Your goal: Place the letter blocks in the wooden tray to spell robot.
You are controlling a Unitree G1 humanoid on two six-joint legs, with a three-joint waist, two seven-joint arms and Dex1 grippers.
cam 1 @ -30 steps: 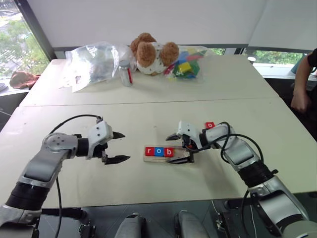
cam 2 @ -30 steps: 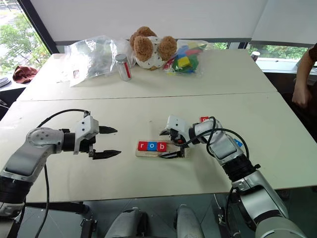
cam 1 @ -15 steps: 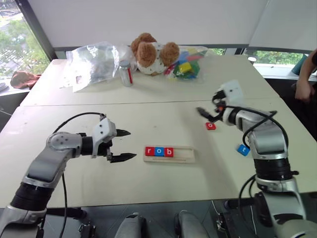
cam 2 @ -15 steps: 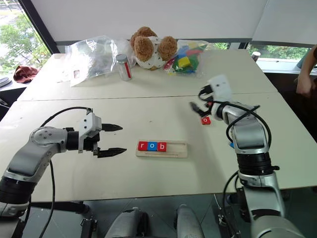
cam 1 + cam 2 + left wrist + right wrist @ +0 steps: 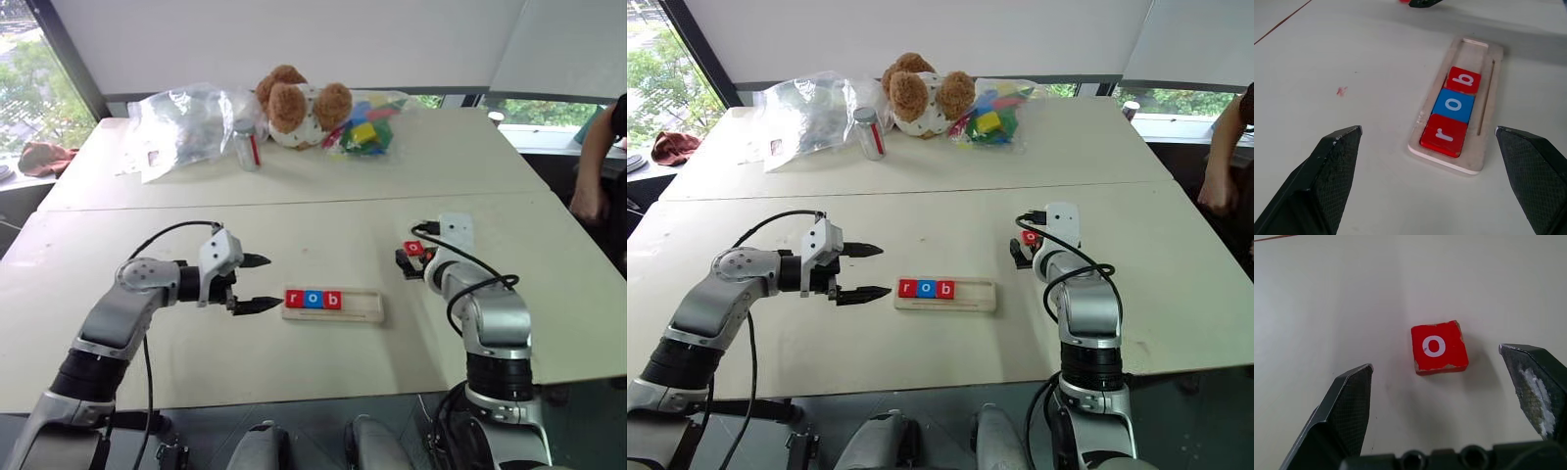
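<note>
Right wrist view showed the red "o" block (image 5: 1439, 347) lying flat on the bench (image 5: 294, 225), centred between the released jaws of the right gripper (image 5: 1449, 396), which touched nothing. In the left eye view this block sat at roughly 2 o'clock from the wooden tray (image 5: 333, 305), well apart from it.

The tray held three letter blocks, a red "r" (image 5: 1444, 135), a blue "o" (image 5: 1454, 105) and a red "b" (image 5: 1463, 80), packed at its 9 o'clock end (two slots toward 3 o'clock remained free). The left gripper (image 5: 257, 283) hovered just beside that end, jaws released and empty.

Step in hand, as judged: grasp the red "o" block. Recommended procedure:
- Lower the right gripper squarely over the block until both jaws straddle opposite edges.
- Close on the flat sides, not the corners; the tile is thin and could flip or skid.
- Lift clear before travelling toward the tray.
- Seat the block directly against the "b", letter upright.

A loose tray could slide on contact; the left gripper was positioned to brace it.
</note>
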